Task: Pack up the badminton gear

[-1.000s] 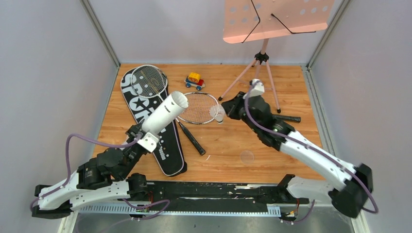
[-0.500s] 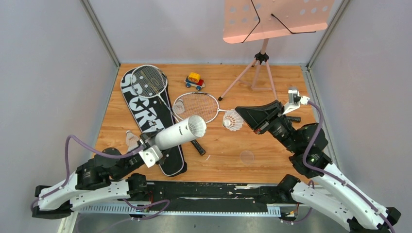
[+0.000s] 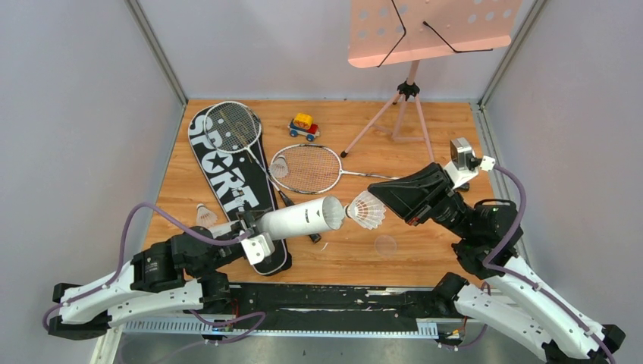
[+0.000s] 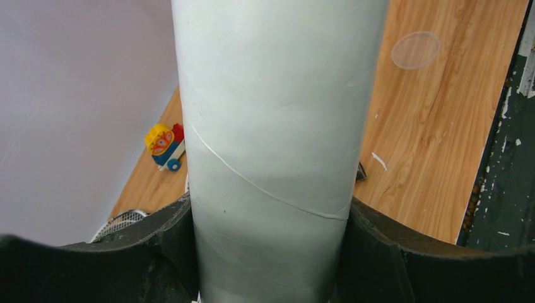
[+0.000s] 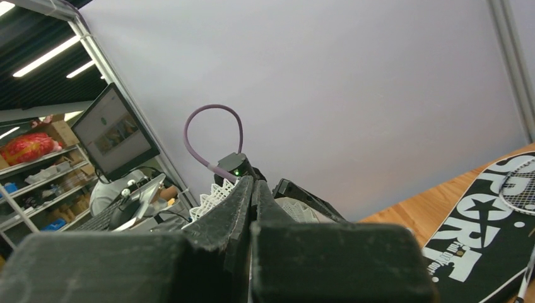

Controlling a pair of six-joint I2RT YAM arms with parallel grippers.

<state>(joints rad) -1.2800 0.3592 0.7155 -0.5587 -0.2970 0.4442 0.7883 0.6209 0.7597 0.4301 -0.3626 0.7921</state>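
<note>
Holding the white tube (image 3: 303, 218) level, my left claw (image 3: 255, 232) clamps wide around its middle, mouth facing three o'clock. My right claw (image 3: 387, 203) is pinched tight on a shuttlecock (image 3: 365, 211) just outside that mouth.

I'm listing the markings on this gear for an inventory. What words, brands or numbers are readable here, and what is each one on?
"SPORT": big white letters on the long black bag, readable in the top view and the right wrist view.
Small white print below it on the bag: too small to read.
Small dark print on the white tube: too small to read.
Monitor in the background: blurred, unreadable.
</note>
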